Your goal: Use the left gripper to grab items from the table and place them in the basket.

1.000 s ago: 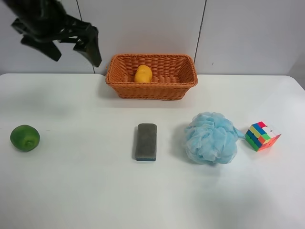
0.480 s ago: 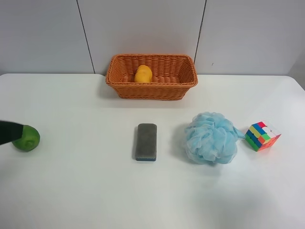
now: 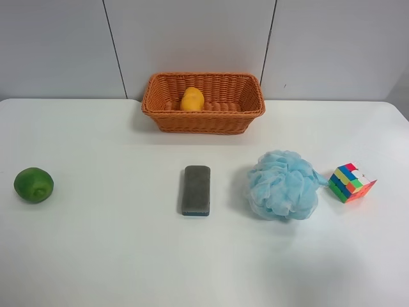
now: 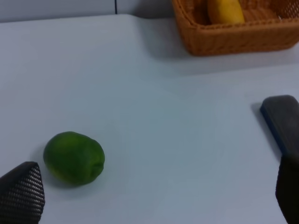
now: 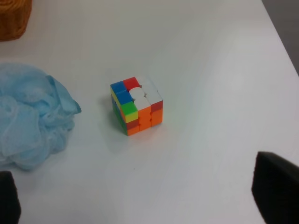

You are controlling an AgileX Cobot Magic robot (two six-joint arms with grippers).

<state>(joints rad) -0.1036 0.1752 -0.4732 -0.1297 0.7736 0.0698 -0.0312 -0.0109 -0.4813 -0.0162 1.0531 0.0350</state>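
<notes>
The wicker basket (image 3: pixel 203 123) stands at the back of the white table (image 3: pixel 108 256) with the yellow-orange fruit (image 3: pixel 192 99) inside. The green fruit (image 3: pixel 33 185) lies at the exterior high view's left, the grey block (image 3: pixel 196 190) in the middle, the blue pouf (image 3: pixel 282 185) and puzzle cube (image 3: pixel 351 181) to the right. No arm shows in the exterior high view. My left gripper (image 4: pixel 154 193) is open and empty, with the green fruit (image 4: pixel 74 157) near one fingertip (image 4: pixel 21 191). My right gripper (image 5: pixel 142 196) is open and empty, short of the cube (image 5: pixel 136 106).
A grey panelled wall (image 3: pixel 192 38) rises behind the basket. The left wrist view also shows the basket (image 4: pixel 233 42) with the fruit (image 4: pixel 225 10) and the block (image 4: pixel 282 119). The right wrist view shows the pouf (image 5: pixel 28 121) and the table's edge (image 5: pixel 280 42).
The black arm at the exterior high view's upper left swung down past the green fruit and left that view. The items have not moved.
</notes>
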